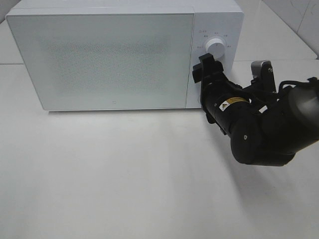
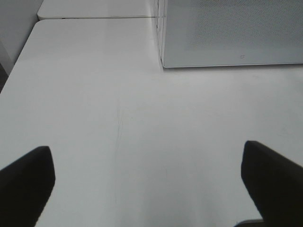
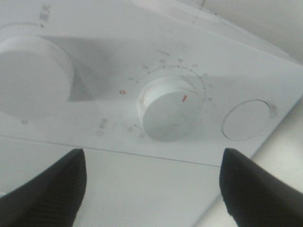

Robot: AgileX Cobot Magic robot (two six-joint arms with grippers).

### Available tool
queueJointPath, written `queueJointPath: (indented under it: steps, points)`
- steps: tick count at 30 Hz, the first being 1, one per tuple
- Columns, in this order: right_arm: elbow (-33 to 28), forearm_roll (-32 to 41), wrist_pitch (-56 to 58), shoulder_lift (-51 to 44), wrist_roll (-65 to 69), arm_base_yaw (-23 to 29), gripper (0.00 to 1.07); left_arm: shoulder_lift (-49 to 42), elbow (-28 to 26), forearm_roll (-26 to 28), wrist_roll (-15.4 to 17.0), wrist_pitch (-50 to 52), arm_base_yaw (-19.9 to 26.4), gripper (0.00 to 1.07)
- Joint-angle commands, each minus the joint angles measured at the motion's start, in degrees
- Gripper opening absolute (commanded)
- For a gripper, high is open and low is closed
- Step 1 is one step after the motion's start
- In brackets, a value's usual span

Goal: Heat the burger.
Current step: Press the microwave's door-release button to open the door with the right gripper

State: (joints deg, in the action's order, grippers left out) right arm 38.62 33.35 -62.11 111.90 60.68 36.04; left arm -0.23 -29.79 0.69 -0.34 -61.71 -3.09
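While the right arm (image 1: 259,124) is stretching toward the microwave (image 1: 114,55) panel, the right gripper (image 3: 151,163) is hovering released, jaws spread, with the lower dial (image 3: 166,109) just ahead between them. The left gripper (image 2: 147,165) is hanging spread wide over the white table (image 2: 118,94), holding nothing. The burger is showing in no view, so its place cannot be told; the door (image 1: 99,59) is sitting shut, tiled wall (image 1: 294,15) beyond.

Glossy black along the right arm (image 1: 269,132), with rounded joint housings, a small yellow-and-white label (image 1: 233,102), a silver-grey bracket (image 1: 262,67), a thin black cable (image 1: 291,83), and matte black right gripper (image 1: 210,62) fingers (image 3: 47,189) of fine woven texture.
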Motion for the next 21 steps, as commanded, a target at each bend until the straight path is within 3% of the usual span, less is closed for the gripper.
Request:
queueJointPath:
  steps: [1, 3, 6, 7, 9, 11, 14, 21]
  points:
    - [-1.03, -1.43, 4.76, -2.06, -6.99, -0.23, 0.75, -0.92, 0.17, 0.17, 0.0, 0.4, 0.06, 1.0]
    - [-1.66, -2.23, 12.89, -4.93, -20.28, -0.23, 0.75, -0.92, 0.17, 0.17, 0.0, 0.4, 0.06, 1.0]
    - [-1.66, -2.23, 15.01, -5.73, -23.55, -0.4, 0.75, -0.92, 0.17, 0.17, 0.0, 0.4, 0.06, 1.0]
    - [-1.66, -2.12, 20.11, -7.51, -32.72, -0.69, 0.75, -0.92, 0.17, 0.17, 0.0, 0.4, 0.06, 1.0]
    - [-1.66, -2.12, 22.8, -8.31, -36.5, -1.26, 0.75, -0.92, 0.17, 0.17, 0.0, 0.4, 0.06, 1.0]
    - [-1.66, -2.06, 34.15, -11.86, -52.08, -4.07, 0.75, -0.92, 0.17, 0.17, 0.0, 0.4, 0.06, 1.0]
    - [-1.66, -2.06, 36.44, -12.61, -55.58, -4.64, 0.75, -0.92, 0.17, 0.17, 0.0, 0.4, 0.06, 1.0]
    - [-1.66, -2.18, 55.29, -18.22, -70.65, -10.54, 0.75, -0.92, 0.17, 0.17, 0.0, 0.4, 0.06, 1.0]
